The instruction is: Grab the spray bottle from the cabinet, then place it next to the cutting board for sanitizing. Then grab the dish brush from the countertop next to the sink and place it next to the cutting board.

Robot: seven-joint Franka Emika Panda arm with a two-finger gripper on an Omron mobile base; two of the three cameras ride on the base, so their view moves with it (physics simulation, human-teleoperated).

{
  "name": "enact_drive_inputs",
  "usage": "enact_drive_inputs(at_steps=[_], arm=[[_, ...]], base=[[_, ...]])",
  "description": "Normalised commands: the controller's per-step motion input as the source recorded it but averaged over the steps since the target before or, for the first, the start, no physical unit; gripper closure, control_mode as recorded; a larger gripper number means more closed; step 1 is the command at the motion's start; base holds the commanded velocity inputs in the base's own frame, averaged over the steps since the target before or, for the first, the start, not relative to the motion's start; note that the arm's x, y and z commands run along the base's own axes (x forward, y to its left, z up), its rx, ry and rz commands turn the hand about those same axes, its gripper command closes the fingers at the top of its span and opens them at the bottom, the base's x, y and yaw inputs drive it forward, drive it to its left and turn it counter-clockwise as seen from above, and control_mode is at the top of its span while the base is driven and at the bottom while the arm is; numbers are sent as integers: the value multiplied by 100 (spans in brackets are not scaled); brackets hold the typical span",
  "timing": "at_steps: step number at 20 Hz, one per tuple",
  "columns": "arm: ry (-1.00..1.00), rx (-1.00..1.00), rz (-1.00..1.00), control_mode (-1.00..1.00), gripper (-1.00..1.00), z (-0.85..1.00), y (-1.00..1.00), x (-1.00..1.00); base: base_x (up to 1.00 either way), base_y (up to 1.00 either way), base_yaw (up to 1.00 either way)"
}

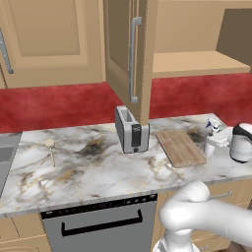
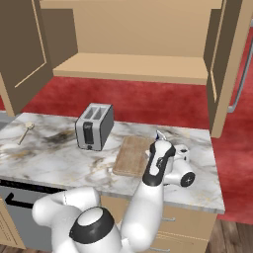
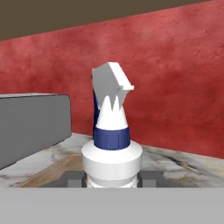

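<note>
I am holding the spray bottle (image 3: 111, 148) in the gripper (image 3: 111, 178), whose two dark fingers are pinching the white bottle body from either side just below its shoulder, with the blue collar and grey trigger head standing upright above them. In the left base view the gripper is working low over the right end of the surface (image 1: 88, 167), with the cutting board (image 1: 180, 147) just beside it on the toaster (image 1: 132, 130) side. I judge the step in hand to be the placement of the bottle next to the board; whether the base is already touching the marble I cannot tell, because the hand view cuts off below the fingers. To do this well, I am keeping the bottle vertical and lowering straight down until the base is resting flat on the marble, not on the board's edge. I am spreading the fingers only after the bottle is bearing its own weight, since the tall trigger head is likely making it top-heavy. I am then backing away along the finger axis and lifting clear before swinging. The dish brush (image 1: 50, 149) is lying well apart from the gripper, beyond the toaster, near the sink (image 1: 6, 155) edge, below the open cabinet (image 1: 194, 61).
</note>
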Motion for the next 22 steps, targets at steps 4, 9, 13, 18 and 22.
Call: enact_drive_inputs(at_steps=[4,9,13,18,22], arm=[[0,0,2,-100,100,-23,0,1],[0,0,2,-100,100,-21,0,0],[0,0,1,-100,-100,-30,0,1],[-1,0,0,-100,-100,-4,0,-8],[0,0,0,-100,-100,13,0,-12]], base=[[0,0,0],[0,0,0],[0,0,0],[0,0,0],[0,0,0]])
